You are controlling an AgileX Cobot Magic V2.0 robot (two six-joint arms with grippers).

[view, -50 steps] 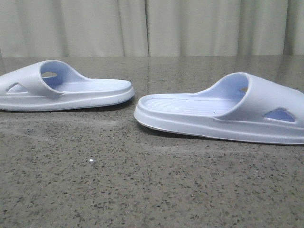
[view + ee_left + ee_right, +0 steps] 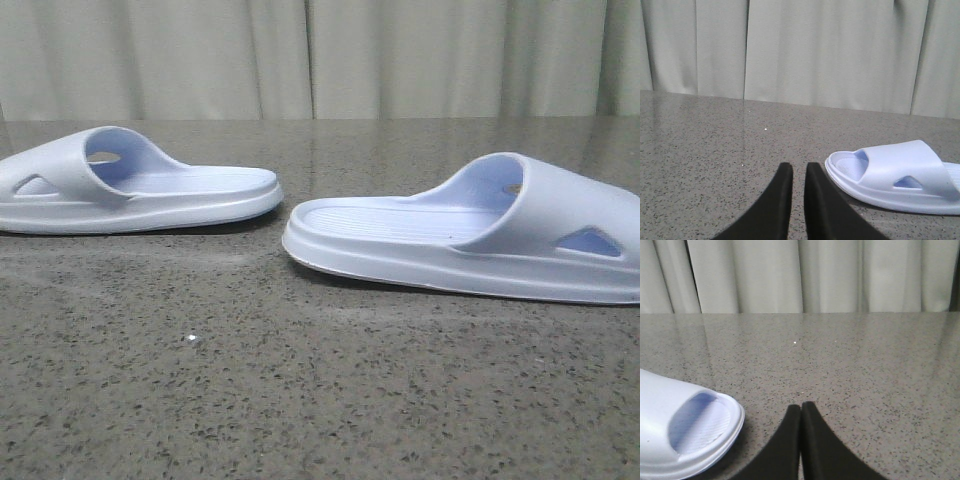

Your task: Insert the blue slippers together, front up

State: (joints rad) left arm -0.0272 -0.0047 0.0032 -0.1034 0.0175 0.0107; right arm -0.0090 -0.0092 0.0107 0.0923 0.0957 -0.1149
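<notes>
Two pale blue slippers lie sole down on the grey speckled table, heels toward each other. The left slipper (image 2: 150,190) has its strap at the far left. The right slipper (image 2: 450,240) has its strap at the right and lies nearer the camera. Neither gripper shows in the front view. My left gripper (image 2: 798,167) is almost shut with a thin gap and holds nothing; the toe end of a slipper (image 2: 895,172) lies just beside it. My right gripper (image 2: 801,406) is shut and empty; a slipper's toe end (image 2: 685,430) lies a short way to its side.
The speckled stone table (image 2: 300,400) stretches in front of the slippers. A pale curtain (image 2: 320,60) hangs behind the table's far edge.
</notes>
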